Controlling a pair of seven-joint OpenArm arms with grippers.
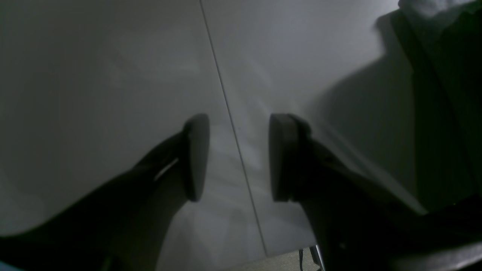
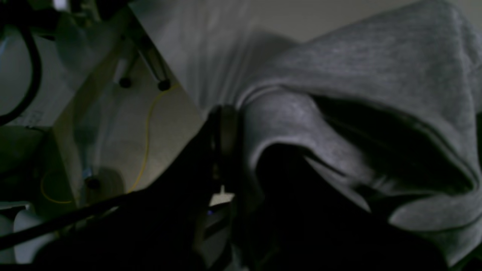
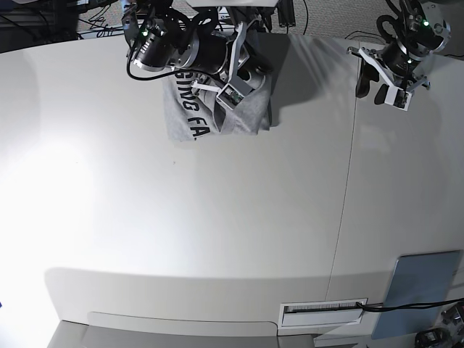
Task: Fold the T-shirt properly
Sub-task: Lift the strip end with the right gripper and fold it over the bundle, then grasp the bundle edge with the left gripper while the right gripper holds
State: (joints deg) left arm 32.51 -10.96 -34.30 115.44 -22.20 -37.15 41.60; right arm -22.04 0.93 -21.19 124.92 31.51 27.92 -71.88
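Pincer on my right [image 2: 241, 165] is almost closed, and it has hold of grey T-shirt [image 3: 190, 119]; my left pincer [image 1: 238, 158] stands partly open, holding nothing.

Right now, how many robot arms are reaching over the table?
2. The left arm has its fingers open above the table; the right arm has its fingers closed on the T-shirt. No others show.
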